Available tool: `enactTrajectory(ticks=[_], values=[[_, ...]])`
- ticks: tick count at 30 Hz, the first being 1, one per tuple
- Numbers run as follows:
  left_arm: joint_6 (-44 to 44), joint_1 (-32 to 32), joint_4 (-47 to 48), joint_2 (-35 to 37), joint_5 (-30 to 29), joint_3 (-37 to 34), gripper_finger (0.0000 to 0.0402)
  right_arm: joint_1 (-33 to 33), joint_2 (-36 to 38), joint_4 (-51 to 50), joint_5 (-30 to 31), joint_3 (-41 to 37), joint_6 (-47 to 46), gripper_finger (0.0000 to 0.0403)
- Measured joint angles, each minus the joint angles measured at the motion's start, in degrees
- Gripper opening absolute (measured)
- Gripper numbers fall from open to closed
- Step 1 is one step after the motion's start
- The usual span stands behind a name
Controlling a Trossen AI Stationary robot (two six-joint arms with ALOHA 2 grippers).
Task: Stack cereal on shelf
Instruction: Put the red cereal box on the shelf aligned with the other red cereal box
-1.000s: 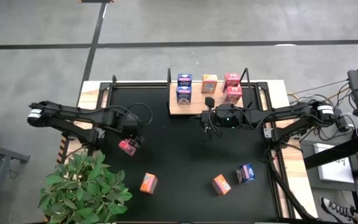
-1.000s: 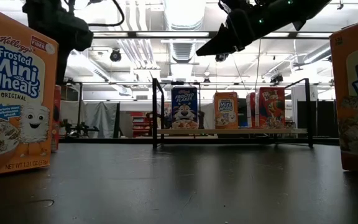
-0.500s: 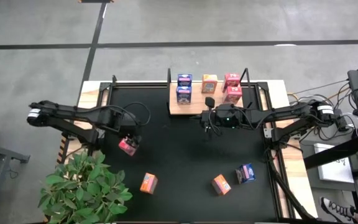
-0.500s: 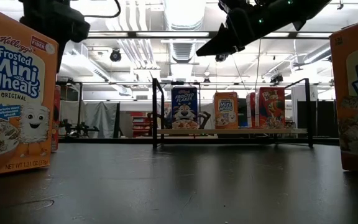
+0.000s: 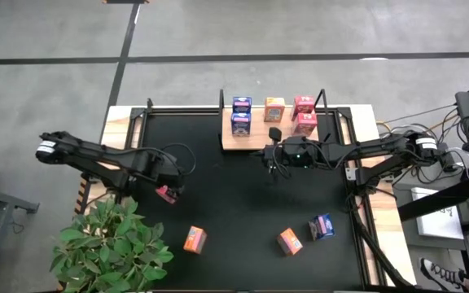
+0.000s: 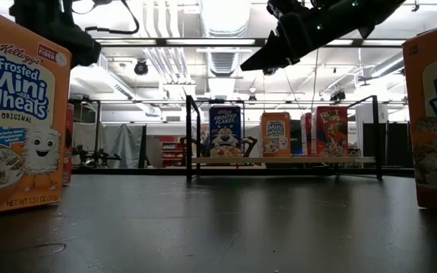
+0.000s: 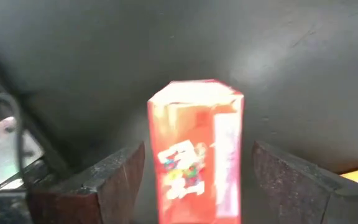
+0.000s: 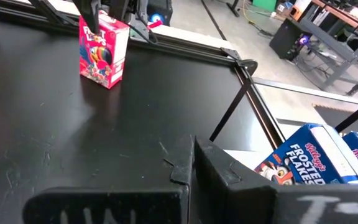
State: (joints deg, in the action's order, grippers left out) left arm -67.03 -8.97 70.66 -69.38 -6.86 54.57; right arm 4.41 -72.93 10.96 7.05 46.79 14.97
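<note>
A red-pink cereal box (image 5: pixel 166 194) stands on its base on the black mat at the left, and also shows in the right wrist view (image 8: pixel 103 51). My left gripper (image 5: pixel 169 182) is open just above it. In the left wrist view its fingers (image 7: pixel 114 180) stand on either side of the box (image 7: pixel 196 152) with gaps between. My right gripper (image 5: pixel 269 159) hovers in front of the wooden shelf (image 5: pixel 255 140). On the shelf stand two blue boxes (image 5: pixel 240 114), an orange one (image 5: pixel 274 108) and two red-pink ones (image 5: pixel 304 114).
Two orange boxes (image 5: pixel 195 239) (image 5: pixel 290 241) and a blue box (image 5: pixel 322 226) stand loose on the mat near the front edge. A potted plant (image 5: pixel 108 244) overhangs the near left corner. The shelf's black posts (image 6: pixel 189 136) rise at its ends.
My left gripper is still just above the red-pink box. The box stays where it was on the mat.
</note>
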Motion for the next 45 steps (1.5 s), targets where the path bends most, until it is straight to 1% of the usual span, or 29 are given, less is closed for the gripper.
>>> enactTrajectory(ticks=[4,11,14,20,26,30,36,42,45], values=[[0.38,-0.09,-3.68,-0.15,-0.08,-1.77,0.0266,-0.01,0.0,0.0,0.0,-0.16,-0.01,0.0009],[0.53,-0.39,-4.14,-1.65,-0.1,-1.91,0.0216,-0.01,0.0,0.02,0.0,-0.16,-0.07,0.0009],[1.87,-0.39,-6.0,-2.1,-0.23,-1.75,0.02,-0.01,0.0,0.02,0.0,-0.16,-0.42,0.0009],[9.38,-0.35,-17.96,-3.57,-1.37,-1.73,0.0183,-0.01,0.01,0.0,0.0,-0.16,-0.02,0.0009],[19.83,0.61,-32.08,-6.07,-1.72,-1.71,0.0182,-0.01,0.47,-0.35,0.0,-0.16,0.71,0.0009],[25.95,2.14,-37.87,-7.97,-1.73,-1.16,0.0182,-0.01,1.43,-1.44,0.01,-0.16,0.89,0.0009],[35.92,3.41,-38.25,-12.92,-1.8,4.98,0.0182,-0.01,4.41,-5.64,0.0,-0.16,1.26,0.0009],[50.21,3.41,-38.11,-20.61,-1.76,15.04,0.0182,-0.03,7.54,-11.38,0.0,-0.16,-0.71,0.0009],[56.47,3.51,-36.43,-24.83,-1.76,20.94,0.0182,-0.03,9.58,-15.13,-0.01,-0.16,-3.01,0.0012]])
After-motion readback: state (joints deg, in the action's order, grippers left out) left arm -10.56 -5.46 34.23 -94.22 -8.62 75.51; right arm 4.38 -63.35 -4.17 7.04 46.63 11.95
